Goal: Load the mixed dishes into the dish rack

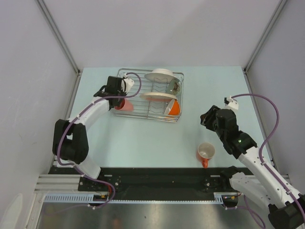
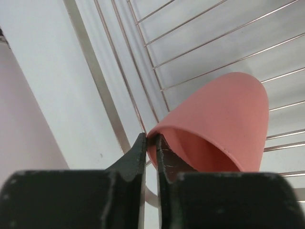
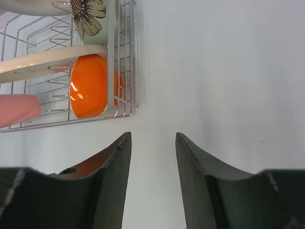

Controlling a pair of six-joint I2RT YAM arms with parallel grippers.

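The wire dish rack [image 1: 177, 76] stands at the back middle of the table. In it a white plate [image 1: 161, 75] and a cream plate [image 1: 159, 96] stand on edge, with an orange bowl [image 1: 174, 108] at the front right corner. My left gripper [image 1: 119, 99] is at the rack's left end, shut on the rim of the pink cup [image 1: 126, 104]. The cup [image 2: 224, 119] lies tilted over the rack wires [image 2: 143, 71], one finger inside it and one outside. An orange mug [image 1: 206, 152] stands on the table. My right gripper [image 1: 206, 118] hovers open and empty right of the rack.
In the right wrist view the rack's corner [image 3: 123, 102] shows the orange bowl [image 3: 88, 86], the cream plate [image 3: 47, 62] and a flower-patterned dish [image 3: 90, 16]. Grey walls close in the table on three sides. The arm bases sit along the near edge.
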